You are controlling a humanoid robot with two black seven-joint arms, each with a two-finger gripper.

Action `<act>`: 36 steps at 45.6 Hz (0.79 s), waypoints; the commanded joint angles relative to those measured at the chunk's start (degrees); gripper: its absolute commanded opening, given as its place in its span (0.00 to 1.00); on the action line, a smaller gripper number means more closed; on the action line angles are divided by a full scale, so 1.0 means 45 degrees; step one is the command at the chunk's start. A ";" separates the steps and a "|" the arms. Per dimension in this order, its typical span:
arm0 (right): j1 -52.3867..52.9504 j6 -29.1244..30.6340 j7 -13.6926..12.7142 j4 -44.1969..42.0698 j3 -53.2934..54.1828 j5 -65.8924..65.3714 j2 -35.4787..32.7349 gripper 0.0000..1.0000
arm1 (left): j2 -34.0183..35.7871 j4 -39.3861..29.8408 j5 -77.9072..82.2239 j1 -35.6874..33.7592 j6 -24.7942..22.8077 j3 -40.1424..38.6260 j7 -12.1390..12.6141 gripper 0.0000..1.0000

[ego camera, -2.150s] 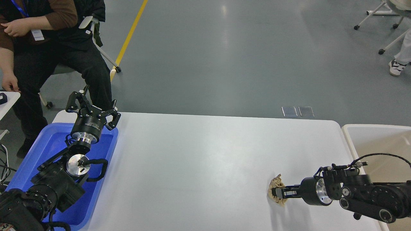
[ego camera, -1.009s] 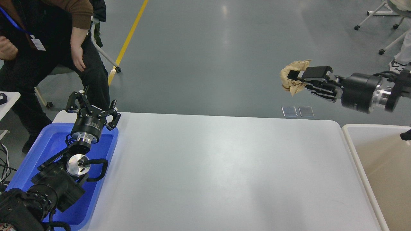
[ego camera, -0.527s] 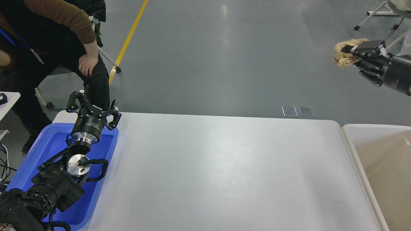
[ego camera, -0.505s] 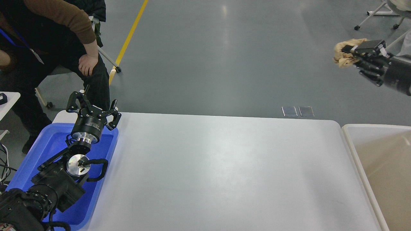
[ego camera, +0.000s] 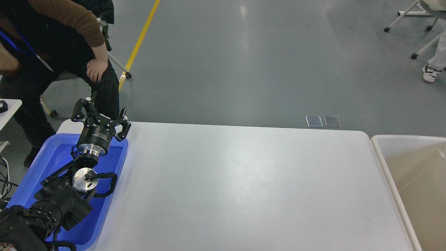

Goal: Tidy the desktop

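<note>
The desktop (ego camera: 237, 181) is a wide white tabletop with rounded corners, and nothing lies on its bare surface. My left gripper (ego camera: 101, 113) is open and empty, held above the far end of the blue tray (ego camera: 45, 167) at the table's left edge. My right gripper and arm are out of view. The crumpled brown paper it held is also out of view.
A beige white-rimmed bin (ego camera: 411, 174) stands at the table's right end. A seated person (ego camera: 59, 52) is close behind the far left corner. Chair wheels (ego camera: 414, 55) and another person's shoe (ego camera: 429, 73) are far right on the grey floor.
My right gripper lifted the crumpled brown paper off the table, carried it up and to the right, and has left the view with it. The left arm has not moved.
</note>
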 commanded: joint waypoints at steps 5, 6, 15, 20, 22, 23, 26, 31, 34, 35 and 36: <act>-0.1881 -0.2260 -0.0998 -0.2339 -0.0023 0.0040 0.1392 0.00 | 0.0001 0.0001 0.0002 0.0001 0.0000 0.0000 0.0000 1.00; -0.2057 -0.2436 -0.1115 -0.2339 -0.0023 0.0040 0.1470 0.00 | 0.0001 0.0001 0.0002 0.0001 0.0000 0.0000 0.0000 1.00; -0.3561 -0.2789 -0.1311 -0.2300 -0.0062 0.0060 0.2524 0.00 | 0.0001 0.0001 0.0002 0.0001 0.0000 0.0000 0.0000 1.00; -0.4206 -0.2828 -0.1311 -0.2300 -0.0101 0.0060 0.3286 0.00 | 0.0001 0.0001 0.0002 0.0001 0.0000 0.0000 0.0000 1.00; -0.4421 -0.2867 -0.1311 -0.2300 -0.0101 0.0060 0.3579 0.00 | 0.0001 0.0001 0.0002 0.0001 0.0000 0.0000 0.0000 1.00; -0.4500 -0.2887 -0.1311 -0.2300 -0.0082 0.0060 0.3735 0.00 | 0.0001 0.0001 -0.0017 0.0001 0.0000 0.0000 0.0000 1.00; -0.4715 -0.3043 -0.1311 -0.2300 -0.0082 0.0060 0.4107 0.00 | 0.0001 0.0001 0.0002 0.0001 0.0000 0.0000 0.0000 1.00; -0.4813 -0.3258 -0.1311 -0.2300 -0.0062 0.0079 0.4440 0.00 | 0.0001 0.0001 0.0002 0.0001 0.0000 0.0000 0.0000 1.00; -0.4813 -0.3297 -0.1311 -0.2280 -0.0062 0.0079 0.4518 0.00 | 0.0001 0.0001 0.0002 0.0001 0.0000 0.0000 0.0000 1.00; -0.4813 -0.3297 -0.1311 -0.2280 -0.0062 0.0079 0.4518 0.00 | 0.0001 0.0001 0.0002 0.0001 0.0000 0.0000 0.0000 1.00; -0.4813 -0.3317 -0.1311 -0.2280 -0.0062 0.0079 0.4518 0.00 | 0.0001 0.0001 0.0002 0.0001 0.0000 0.0000 0.0000 1.00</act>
